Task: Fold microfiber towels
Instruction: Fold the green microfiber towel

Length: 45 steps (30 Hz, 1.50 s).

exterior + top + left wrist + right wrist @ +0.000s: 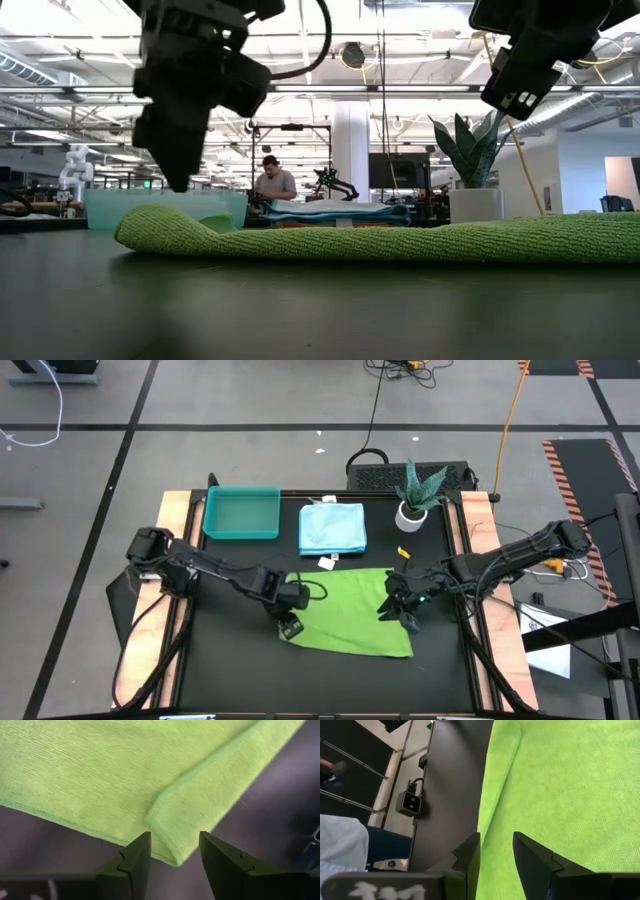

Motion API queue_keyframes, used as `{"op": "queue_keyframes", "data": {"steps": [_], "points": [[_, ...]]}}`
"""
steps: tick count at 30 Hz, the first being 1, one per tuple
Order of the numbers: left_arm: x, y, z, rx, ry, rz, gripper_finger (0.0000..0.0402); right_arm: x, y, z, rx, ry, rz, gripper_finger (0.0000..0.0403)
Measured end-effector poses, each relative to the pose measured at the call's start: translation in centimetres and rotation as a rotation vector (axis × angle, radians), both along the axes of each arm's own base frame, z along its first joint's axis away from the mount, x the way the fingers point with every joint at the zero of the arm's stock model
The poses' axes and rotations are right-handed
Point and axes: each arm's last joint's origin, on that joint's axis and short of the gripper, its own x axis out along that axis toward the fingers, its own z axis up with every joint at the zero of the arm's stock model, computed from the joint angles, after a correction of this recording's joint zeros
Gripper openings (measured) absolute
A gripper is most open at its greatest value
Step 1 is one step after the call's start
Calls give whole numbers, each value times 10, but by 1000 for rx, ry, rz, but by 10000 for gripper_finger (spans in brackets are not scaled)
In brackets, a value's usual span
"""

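**Both grippers poised above the green towel's two ends**

We have the soft green microfiber towel (350, 610) spread flat on the dark table top (230, 670), its long axis running left to right across the middle of the work area. Behind it lies a pale blue folded microfiber towel (333, 528), and beside that a rigid teal rectangular tray (241, 513); a potted plant in a white pot (415, 498) stands at the far right corner.

The relation that matters is this — each gripper sits over its own end of the green towel. The left gripper (172, 852) hangs just above the near-left corner, where a narrow strip of the edge is doubled over itself; its fingers are spread, holding nothing, with the corner lying right between and ahead of them. The right gripper (496, 845) hovers over the towel's right end, just inside the edge, its fingers also parted and empty.

We judge that no fold of this towel is made yet. The left arm is markedly nearer — the left is squarely on a corner, the right sits farther in from its edge, so the right may need to shift outward before a matched pinch.
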Motion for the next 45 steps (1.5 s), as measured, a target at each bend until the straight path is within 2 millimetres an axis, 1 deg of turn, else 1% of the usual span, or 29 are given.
{"op": "queue_keyframes", "data": {"steps": [4, 9, 16, 23, 29, 31, 33, 38, 39, 42, 45], "points": [[-5, 8, -12, -41, 37, 32, 170, 0, 0, 0, 0, 2, 1, 109], [-10, 9, -28, -99, 22, 56, 170, 0, 0, 0, 0, 2, 1, 109], [2, 7, -24, -124, -113, 60, 170, 0, 0, 0, 5, 5, -4, 109], [-3, -1, -26, -139, -64, 70, 170, 0, 0, 0, 4, 5, -6, 109], [-4, -7, -26, -109, -71, 86, 166, 0, 0, 0, 4, 4, -6, 109], [-4, -8, -26, -82, -80, 94, 150, 0, 0, 0, 4, 5, -6, 109], [-3, -10, -25, -79, -93, 93, 122, 0, 0, 0, 4, 4, -6, 109], [-4, -17, -25, -80, -110, 66, 22, 0, 0, 0, 4, 5, -6, 109], [-4, -19, -25, -79, -109, 64, 12, 0, 0, 0, 4, 5, -6, 109], [-6, -26, -25, -78, -108, 55, 11, 0, 0, 0, 4, 5, -7, 109], [-9, -39, -23, -91, -108, 25, 5, 0, 0, 0, 4, 5, -6, 109]]}}
